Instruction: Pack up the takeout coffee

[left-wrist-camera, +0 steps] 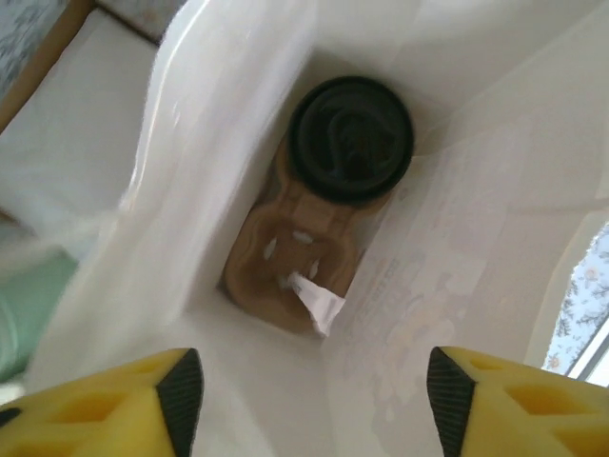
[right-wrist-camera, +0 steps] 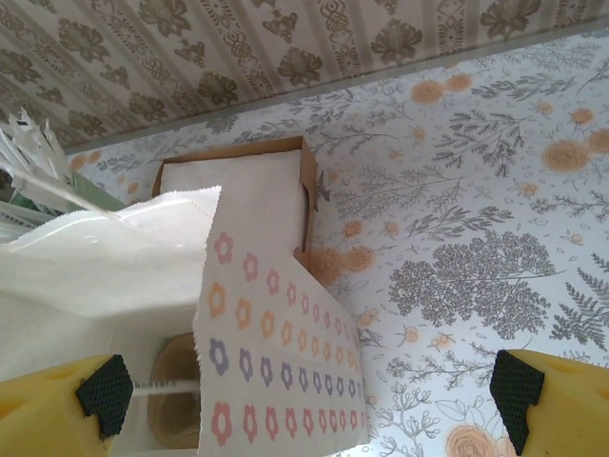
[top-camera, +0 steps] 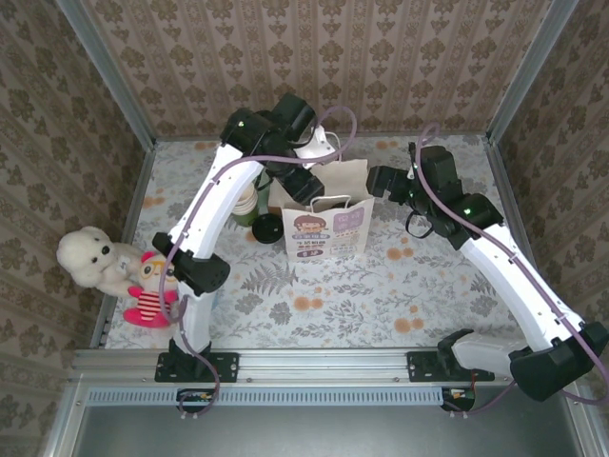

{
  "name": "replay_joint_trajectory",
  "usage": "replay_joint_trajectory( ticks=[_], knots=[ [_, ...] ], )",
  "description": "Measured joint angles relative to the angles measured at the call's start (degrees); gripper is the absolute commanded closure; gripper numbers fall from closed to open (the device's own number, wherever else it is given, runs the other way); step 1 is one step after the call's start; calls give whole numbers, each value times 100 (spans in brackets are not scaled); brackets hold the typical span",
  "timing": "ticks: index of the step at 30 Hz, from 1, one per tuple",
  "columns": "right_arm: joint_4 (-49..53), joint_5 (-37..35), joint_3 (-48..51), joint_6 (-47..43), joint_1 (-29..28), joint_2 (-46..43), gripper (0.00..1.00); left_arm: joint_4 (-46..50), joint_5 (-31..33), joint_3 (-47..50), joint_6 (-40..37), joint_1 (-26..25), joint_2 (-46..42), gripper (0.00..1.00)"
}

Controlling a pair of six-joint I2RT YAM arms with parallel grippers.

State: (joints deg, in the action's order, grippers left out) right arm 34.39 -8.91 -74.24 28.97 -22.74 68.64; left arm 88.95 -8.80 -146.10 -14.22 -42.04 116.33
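Note:
The takeout coffee shows its round black lid deep inside the white paper bag. It sits in one slot of a brown cardboard carrier on the bag's floor. A scrap of white paper lies on the carrier's free slot. My left gripper hovers over the bag's mouth, open, with nothing between its yellow fingers. Beside the bag's flower-printed side, my right gripper stands wide open.
A brown box of white napkins stands just behind the bag. A stack of cups is at the bag's left. Two plush toys sit at the table's left edge. Flowered tabletop stretches to the right.

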Motion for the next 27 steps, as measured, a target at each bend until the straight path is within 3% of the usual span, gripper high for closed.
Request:
replay_joint_trajectory(
  ticks=[5,9,14,21,27],
  knots=[
    [-140,341,0,42,33,98,0,-551,-516,957,155,173,-636,1],
    [-103,911,-42,-177,79,339,4,-1292,-918,2308,619,772,-1615,0],
    [238,1405,-400,-734,83,920,12,-2667,-1384,4328,1764,1532,-3025,0],
    [688,1781,-1047,-1237,83,1620,16,-4266,-1777,6308,3318,1718,-4131,0],
    [973,1928,-1314,-1220,-125,1764,18,-4369,-1386,6446,3956,1281,-4210,2]
  ],
)
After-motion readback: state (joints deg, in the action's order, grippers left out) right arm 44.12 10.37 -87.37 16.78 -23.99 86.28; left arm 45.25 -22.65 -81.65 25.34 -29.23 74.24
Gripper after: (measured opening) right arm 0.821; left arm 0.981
